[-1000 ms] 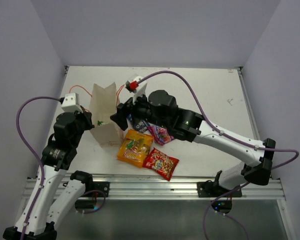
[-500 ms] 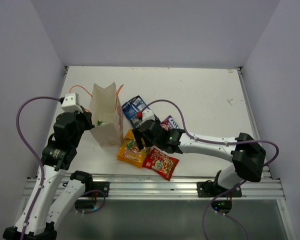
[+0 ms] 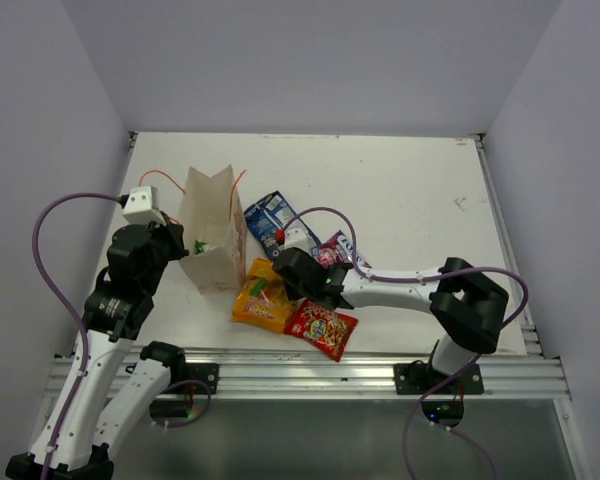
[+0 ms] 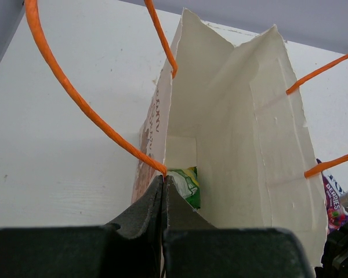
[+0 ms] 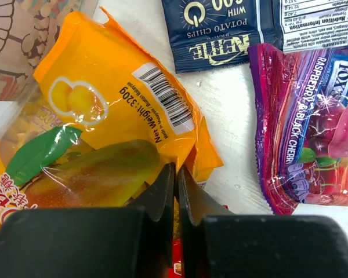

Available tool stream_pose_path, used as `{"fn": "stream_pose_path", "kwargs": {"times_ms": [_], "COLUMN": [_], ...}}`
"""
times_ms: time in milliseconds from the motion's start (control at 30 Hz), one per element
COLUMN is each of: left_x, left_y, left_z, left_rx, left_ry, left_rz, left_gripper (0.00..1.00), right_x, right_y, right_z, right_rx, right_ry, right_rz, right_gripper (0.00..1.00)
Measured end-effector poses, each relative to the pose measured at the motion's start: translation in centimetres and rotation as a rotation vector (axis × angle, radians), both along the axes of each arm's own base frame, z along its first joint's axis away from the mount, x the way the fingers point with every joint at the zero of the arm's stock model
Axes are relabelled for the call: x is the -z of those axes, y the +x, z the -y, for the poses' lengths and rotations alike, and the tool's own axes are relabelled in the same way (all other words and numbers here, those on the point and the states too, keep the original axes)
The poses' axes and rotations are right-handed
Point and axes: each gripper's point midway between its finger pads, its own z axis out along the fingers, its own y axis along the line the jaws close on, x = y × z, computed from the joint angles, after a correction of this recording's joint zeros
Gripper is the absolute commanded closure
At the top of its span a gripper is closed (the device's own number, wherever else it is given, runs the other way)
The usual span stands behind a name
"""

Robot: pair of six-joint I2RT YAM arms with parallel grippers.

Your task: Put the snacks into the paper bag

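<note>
Left gripper (image 4: 163, 180): jaws pinched together on the paper bag (image 3: 212, 225) rim, at a handle root. Bag upright and open, with the green-white packet (image 4: 185, 185) at its bottom. Just right of the bag's base lies the orange-yellow packet (image 3: 260, 300); right gripper (image 5: 175, 174) is clamped on its edge. Farther right of the bag: blue packet (image 3: 270, 215), red packet (image 3: 321, 328), purple-pink packet (image 3: 335, 248).

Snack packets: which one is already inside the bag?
The green-white packet, down in the paper bag. The blue, purple, orange and red packets lie outside on the table.
</note>
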Motion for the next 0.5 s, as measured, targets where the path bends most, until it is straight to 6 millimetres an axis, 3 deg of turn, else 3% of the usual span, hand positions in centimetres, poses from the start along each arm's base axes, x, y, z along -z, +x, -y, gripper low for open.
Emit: {"fn": "stream_pose_path", "kwargs": {"times_ms": [167,300,400,500], "left_x": [0.0,0.0,0.0,-0.1], "left_y": [0.0,0.0,0.0,0.0], "left_z": [0.0,0.0,0.0,0.0], "left_rx": [0.000,0.000,0.000,0.001], "left_ry": [0.000,0.000,0.000,-0.001], "left_rz": [0.000,0.000,0.001,0.003], "left_gripper": [1.00,1.00,1.00,1.00], "right_x": [-0.3,-2.2,-5.9,-11.2], "right_y": [-0.1,-0.4,-0.1,0.7], "right_z": [0.4,1.5,1.9,1.4], "right_rx": [0.005,-0.005,-0.018,-0.031], "right_ry": [-0.011,-0.064,-0.078,-0.039], "right_rz": [0.002,0.019,0.067,0.139], "right_gripper": [1.00,1.00,1.00,1.00]}}
